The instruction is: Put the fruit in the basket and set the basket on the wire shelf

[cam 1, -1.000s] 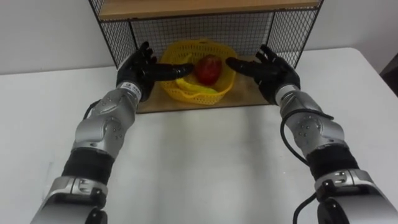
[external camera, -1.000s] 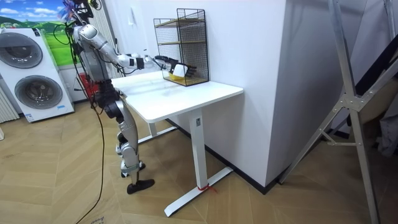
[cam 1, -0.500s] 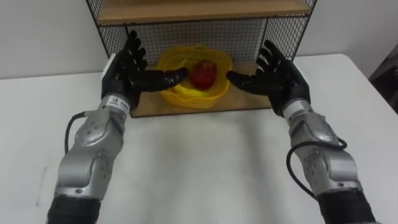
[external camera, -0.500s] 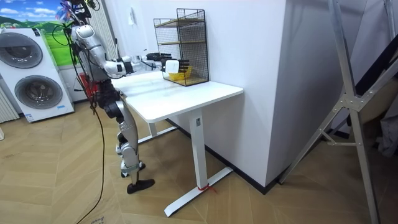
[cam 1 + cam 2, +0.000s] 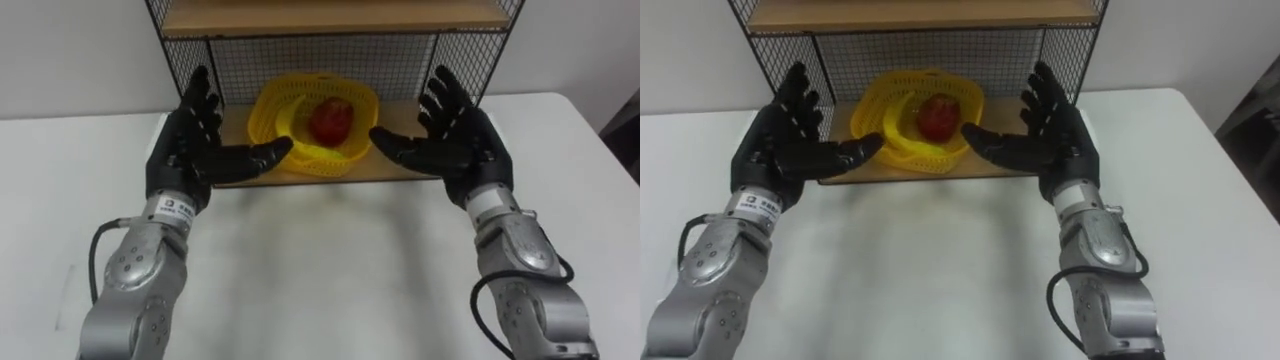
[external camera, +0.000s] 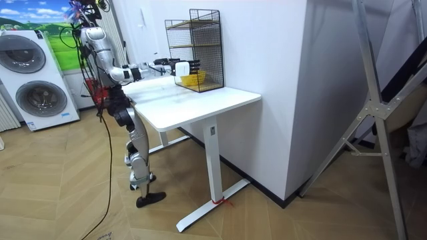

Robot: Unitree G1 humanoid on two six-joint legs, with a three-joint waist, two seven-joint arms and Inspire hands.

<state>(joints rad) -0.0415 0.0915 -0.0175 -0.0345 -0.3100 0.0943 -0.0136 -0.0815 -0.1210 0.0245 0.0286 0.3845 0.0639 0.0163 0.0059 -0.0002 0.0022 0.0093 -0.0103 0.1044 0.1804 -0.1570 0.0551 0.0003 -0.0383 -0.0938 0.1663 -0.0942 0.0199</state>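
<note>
Bright even light; soft shadows (faint) on table (image 5: 330, 300).

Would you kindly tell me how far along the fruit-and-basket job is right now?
Done: the red fruit lies in the yellow basket, which sits on the bottom board of the wire shelf. In hand: nothing; the left hand and right hand hover open before the shelf, clear of the basket. Left: apparently only lowering the arms.

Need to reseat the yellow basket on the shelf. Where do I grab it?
Probably by the flared rim of the yellow plastic mesh basket, one side per hand, left hand and right hand coming in from the front: the black wire shelf is meshed at back and sides, with a wooden board close overhead.
</note>
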